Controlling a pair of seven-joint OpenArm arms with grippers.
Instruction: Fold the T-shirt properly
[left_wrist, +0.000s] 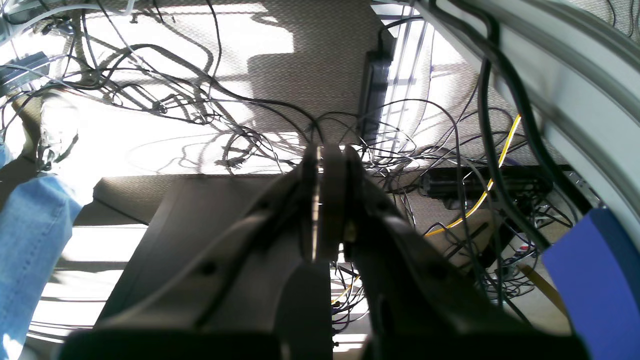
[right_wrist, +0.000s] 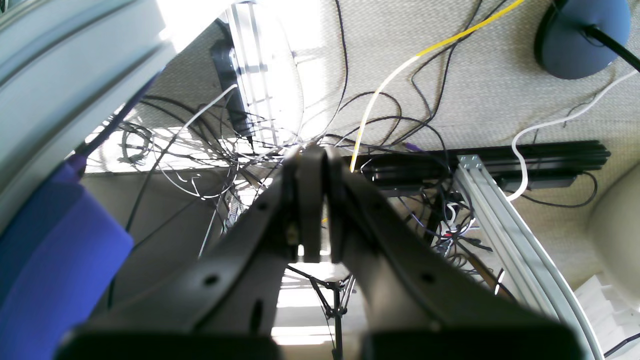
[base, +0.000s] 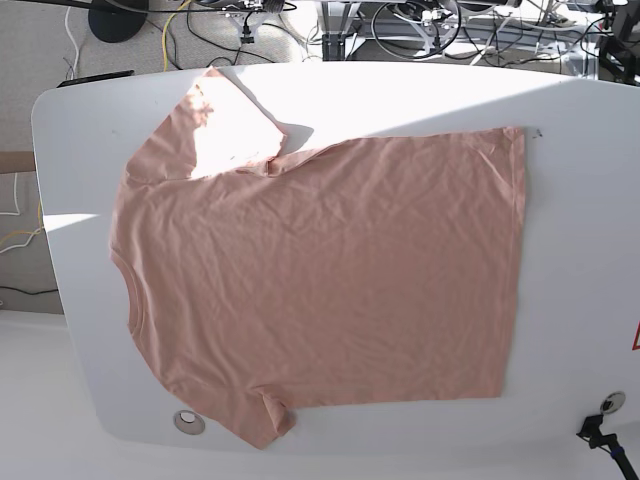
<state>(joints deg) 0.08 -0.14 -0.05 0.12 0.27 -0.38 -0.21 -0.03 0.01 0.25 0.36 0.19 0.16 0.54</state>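
The salmon-pink T-shirt (base: 320, 280) lies spread flat on the white table (base: 580, 260) in the base view. Its neckline is at the left, its hem at the right, one sleeve at the top left and one at the bottom. No yellow graphic shows. Neither arm appears in the base view. My left gripper (left_wrist: 327, 155) is shut and empty in the left wrist view, hanging beside the table over the floor. My right gripper (right_wrist: 310, 152) is shut and empty in the right wrist view, also off the table over the floor. Neither wrist view shows the shirt.
Tangled cables (left_wrist: 200, 105) cover the carpet under both grippers. A person's jeans leg (left_wrist: 30, 240) stands at the left of the left wrist view. Aluminium frame rails (right_wrist: 500, 220) and a lamp base (right_wrist: 580, 35) show in the right wrist view. A round grommet (base: 186, 422) sits near the table's front edge.
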